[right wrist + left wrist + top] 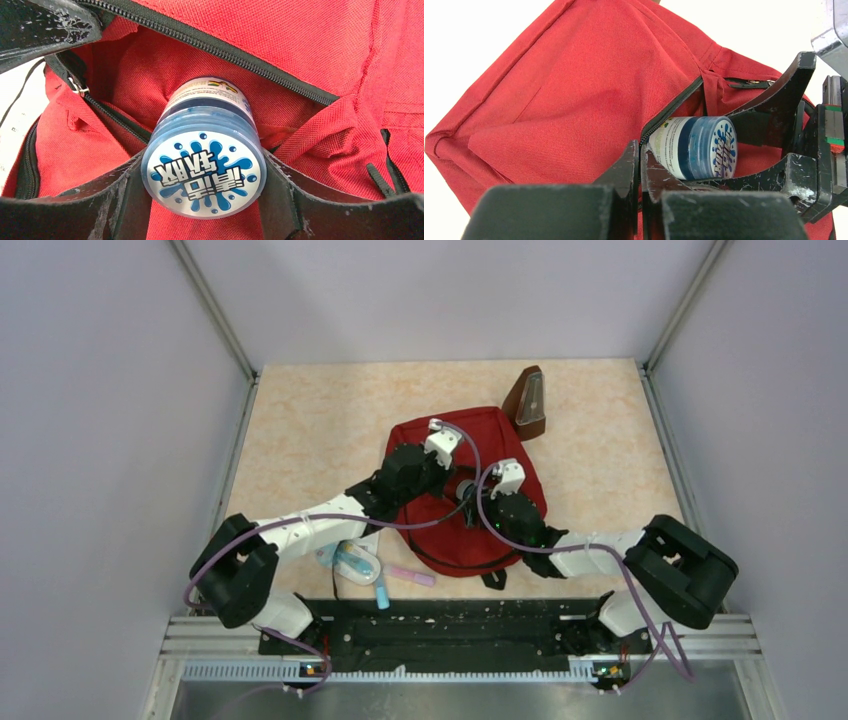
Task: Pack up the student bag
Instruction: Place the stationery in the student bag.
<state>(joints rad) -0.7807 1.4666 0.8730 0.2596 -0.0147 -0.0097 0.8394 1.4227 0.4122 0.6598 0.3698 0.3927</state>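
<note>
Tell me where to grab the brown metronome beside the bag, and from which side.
Grip the metronome across two opposite flat faces, low near the base. It tapers upward, so jaws would probably slip higher up. Come from above, on its far-right side, because the student bag crowds its near-left edge.

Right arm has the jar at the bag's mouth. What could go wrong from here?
The jar sits only partly past the zipper edge in the right gripper; released now, it may roll back out. The left gripper pinches just the student bag's opening edge; if the fabric slips, the mouth could close on the jar.
</note>
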